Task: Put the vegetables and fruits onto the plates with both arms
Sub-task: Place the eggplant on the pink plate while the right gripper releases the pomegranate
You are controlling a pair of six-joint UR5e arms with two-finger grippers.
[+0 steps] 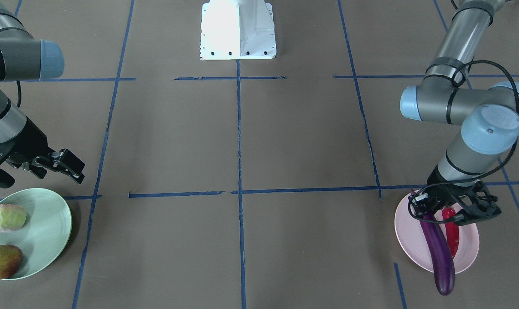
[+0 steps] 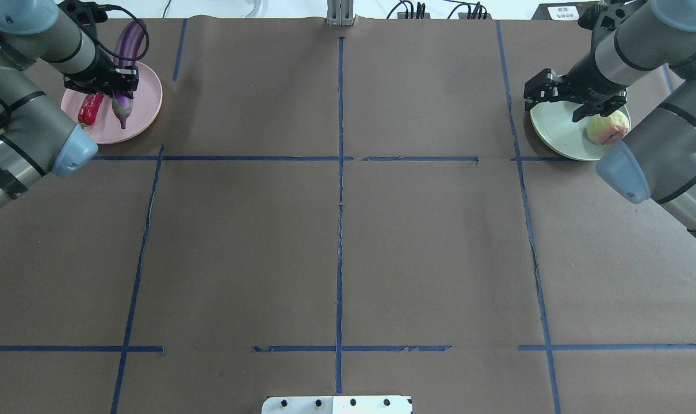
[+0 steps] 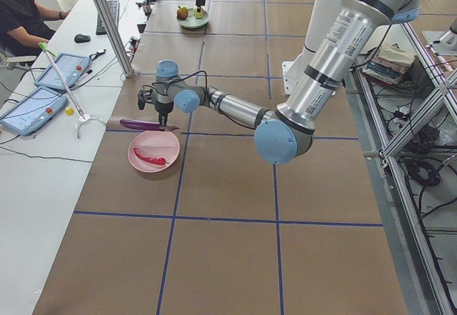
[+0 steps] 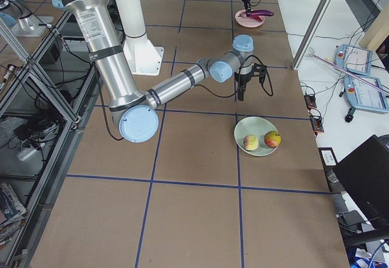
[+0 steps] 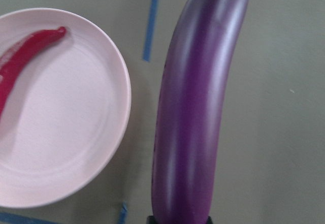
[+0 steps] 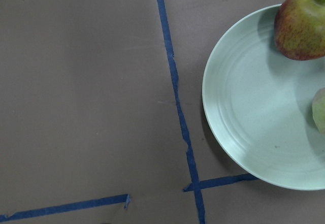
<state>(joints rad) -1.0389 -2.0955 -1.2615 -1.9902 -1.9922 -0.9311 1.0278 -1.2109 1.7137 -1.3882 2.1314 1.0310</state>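
Note:
My left gripper (image 1: 440, 209) (image 2: 109, 86) is shut on the stem end of the purple eggplant (image 1: 439, 253) (image 5: 198, 107) and holds it above the pink plate (image 1: 407, 236) (image 2: 144, 109); its far end overhangs the rim. The red chili pepper (image 1: 451, 234) (image 5: 25, 56) lies on that plate. My right gripper (image 1: 68, 167) (image 2: 555, 95) is open and empty beside the mint green plate (image 1: 45, 231) (image 6: 254, 107). On that plate lie the pale cabbage-like ball (image 1: 5, 217) (image 2: 607, 127) and the red-yellow pomegranate (image 1: 2, 262) (image 6: 302, 28).
The white base block (image 1: 238, 30) stands at the robot's edge of the table. Blue tape lines (image 2: 339, 172) divide the brown table top into squares. Each plate sits near the table's far edge, one at either end.

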